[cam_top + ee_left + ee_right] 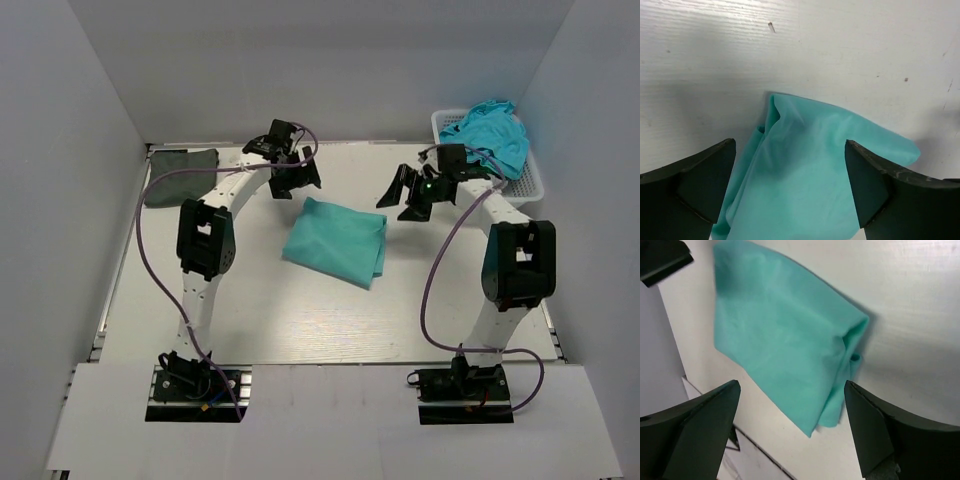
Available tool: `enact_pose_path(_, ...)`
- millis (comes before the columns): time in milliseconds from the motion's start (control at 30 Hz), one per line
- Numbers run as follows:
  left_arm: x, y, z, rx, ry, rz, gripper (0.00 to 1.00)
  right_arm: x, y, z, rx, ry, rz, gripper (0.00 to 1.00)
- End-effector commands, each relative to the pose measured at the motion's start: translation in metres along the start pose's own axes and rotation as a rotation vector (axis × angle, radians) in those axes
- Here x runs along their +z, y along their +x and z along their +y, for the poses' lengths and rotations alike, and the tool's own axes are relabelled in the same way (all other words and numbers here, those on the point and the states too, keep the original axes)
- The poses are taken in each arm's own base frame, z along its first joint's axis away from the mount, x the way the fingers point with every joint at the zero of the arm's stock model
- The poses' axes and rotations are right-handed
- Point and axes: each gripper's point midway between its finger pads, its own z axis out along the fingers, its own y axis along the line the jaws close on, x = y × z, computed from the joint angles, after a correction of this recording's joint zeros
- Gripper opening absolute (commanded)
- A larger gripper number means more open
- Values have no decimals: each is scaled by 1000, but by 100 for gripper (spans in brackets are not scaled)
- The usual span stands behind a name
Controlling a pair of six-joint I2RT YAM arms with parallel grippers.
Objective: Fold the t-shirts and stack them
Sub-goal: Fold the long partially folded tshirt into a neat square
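The teal t-shirt point(337, 240) lay folded into a rough rectangle around the middle of the tabletop point(300, 320), a bit closer to the far edge than the near one and turned slightly askew. It looked flat and fairly smooth. The doubled-up layers showed along its right side, where the right wrist view caught a thick rolled fold and a bit of hem peeking out underneath.

The left fingers point(295, 180) sat near the shirt's far left corner, spread wide with nothing pinched between them. The left wrist view looked down past them onto that corner of the cloth and the white wood-grain surface beyond it, which had a small dark speck point(771, 26) on it. The right fingers point(412, 196) were off toward the shirt's far right side, also spread wide and gripping nothing, with the shirt lying clear of them in their own camera.

A dark grey-green t-shirt point(180, 175) sat folded in the far left corner of the tabletop, well apart from the teal one. In the far right corner stood a white lattice basket point(530, 182), and a turquoise-blue t-shirt point(490, 130) was bunched up in it, heaped above the rim.

Purple cables point(140, 250) looped along both arms. No logo, tag or print could be made out on any shirt.
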Motion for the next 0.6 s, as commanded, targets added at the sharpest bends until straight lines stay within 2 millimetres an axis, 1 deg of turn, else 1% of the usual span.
enact_pose_path(0, -66, -39, -30, 40, 92, -157, 100, -23, -32, 32, -103, -34, -128, 90)
enact_pose_path(33, -64, -30, -23, 47, 82, -143, 100, -30, -33, 41, -129, -60, -157, 90)
enact_pose_path(67, -68, -31, -24, 50, 93, -160, 100, -30, -29, 41, -113, -65, -157, 90)
enact_pose_path(100, -77, -26, -28, 67, 101, -163, 100, -28, -24, 43, -119, -79, -157, 90)
enact_pose_path(133, -78, -20, -35, 78, 121, -154, 100, -27, -18, 44, -116, -94, -161, 90)
enact_pose_path(167, -75, -10, -30, 77, 118, -125, 100, -27, -15, 45, -113, -98, -164, 90)
enact_pose_path(200, -72, 0, -40, 100, 169, -94, 100, -26, -13, 54, -110, -119, -175, 90)
enact_pose_path(233, -75, 5, -43, 104, 199, -83, 100, -22, -7, 52, -108, -129, -177, 90)
enact_pose_path(267, -71, 17, -40, 91, 207, -51, 100, -19, -5, 55, -110, -138, -175, 90)
enact_pose_path(300, -67, 24, -46, 91, 239, -37, 100, -15, 0, 62, -106, -166, -164, 90)
enact_pose_path(333, -67, 32, -50, 99, 254, -24, 100, -12, -1, 67, -119, -181, -172, 90)
enact_pose_path(367, -58, 43, -40, 93, 236, 3, 100, -8, 1, 70, -117, -188, -164, 90)
enact_pose_path(400, -56, 52, -41, 86, 238, 27, 100, 0, -1, 70, -107, -192, -159, 90)
enact_pose_path(433, -50, 64, -38, 88, 226, 53, 100, 6, -2, 77, -123, -208, -164, 90)
enact_pose_path(467, -47, 69, -34, 84, 216, 67, 100, 9, -3, 79, -114, -212, -161, 90)
enact_pose_path(500, -41, 82, -30, 86, 209, 102, 100, 23, -5, 71, -79, -203, -156, 90)
enact_pose_path(533, -33, 97, -18, 77, 181, 141, 100, 29, -6, 69, -55, -211, -164, 90)
enact_pose_path(567, -30, 107, -15, 81, 175, 158, 100, 37, -7, 61, -26, -196, -162, 90)
